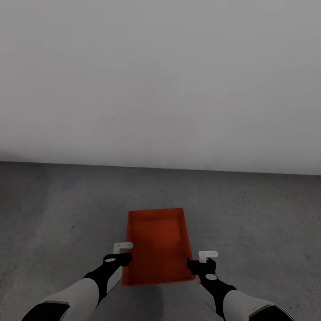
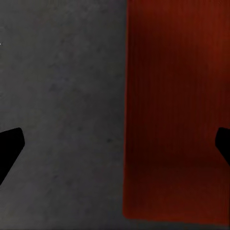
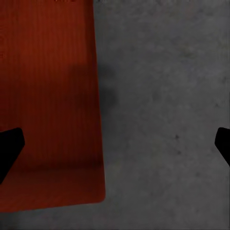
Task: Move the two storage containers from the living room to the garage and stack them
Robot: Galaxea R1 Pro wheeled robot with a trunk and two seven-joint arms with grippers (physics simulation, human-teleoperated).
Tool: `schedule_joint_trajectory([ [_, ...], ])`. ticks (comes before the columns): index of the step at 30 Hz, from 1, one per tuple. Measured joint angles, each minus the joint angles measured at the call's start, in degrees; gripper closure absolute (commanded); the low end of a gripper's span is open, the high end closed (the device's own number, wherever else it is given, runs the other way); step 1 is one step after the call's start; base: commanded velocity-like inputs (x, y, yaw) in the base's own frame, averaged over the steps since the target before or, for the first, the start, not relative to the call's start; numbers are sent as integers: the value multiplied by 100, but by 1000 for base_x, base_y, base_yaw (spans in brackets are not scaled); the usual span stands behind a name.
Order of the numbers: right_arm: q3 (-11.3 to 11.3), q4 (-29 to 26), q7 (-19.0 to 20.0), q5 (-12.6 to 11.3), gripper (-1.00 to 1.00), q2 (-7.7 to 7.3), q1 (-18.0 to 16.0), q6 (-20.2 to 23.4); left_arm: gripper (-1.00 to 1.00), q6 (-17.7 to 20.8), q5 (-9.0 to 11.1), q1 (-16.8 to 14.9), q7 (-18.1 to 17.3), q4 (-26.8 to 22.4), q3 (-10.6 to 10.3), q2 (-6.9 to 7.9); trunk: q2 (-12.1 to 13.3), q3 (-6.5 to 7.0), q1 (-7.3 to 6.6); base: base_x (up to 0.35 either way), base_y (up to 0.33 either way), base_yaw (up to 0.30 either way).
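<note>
One orange-red storage container (image 1: pixel 157 246) sits on the dark grey concrete floor (image 1: pixel 62 209) of the garage, its long side running away from the robot toward a plain white-grey wall (image 1: pixel 160 80). The head view shows its open top and shallow inside. The left gripper (image 1: pixel 123 252) hangs over the bin's left long edge, the right gripper (image 1: pixel 205 261) over its right edge near the front corner — whether either touches the rim cannot be told. The left wrist view adds what the head view lacks: dark fingertips (image 2: pixel 10 148) spread wide, one over bare concrete, the other over the bin's ribbed red floor (image 2: pixel 177 110). The right wrist view mirrors it — fingertips (image 3: pixel 9 149) wide apart, straddling the container's edge (image 3: pixel 48 105), gripping nothing.
</note>
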Motion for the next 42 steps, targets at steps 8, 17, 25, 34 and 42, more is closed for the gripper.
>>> schedule_joint_trajectory([
  [8, 0, 1, 0, 0, -100, 0, 0, 0, -100, 0, 5, 0, 0, 0, 0, 6, 321, 144, -176, 0, 0, 0],
  [17, 10, 6, 5, 34, -100, -52, 0, 7, -100, 0, 15, 0, 0, 21, -4, 19, 682, 305, -373, 0, 0, 0],
  [25, 13, 42, -7, 27, -100, -73, -15, 27, -100, 2, 263, 0, 8, 84, -11, 64, 1003, 449, -549, 0, 0, 0],
  [34, 15, 198, 1, 25, -100, -90, -10, 78, -100, 0, 637, 0, 4, 583, -19, 611, 1364, 610, -747, 0, 0, 0],
  [42, 24, 245, -2, 41, -100, -79, -9, 82, -100, 0, 1009, 35, 2, 786, -22, 907, 1685, 754, -923, 0, 0, 0],
])
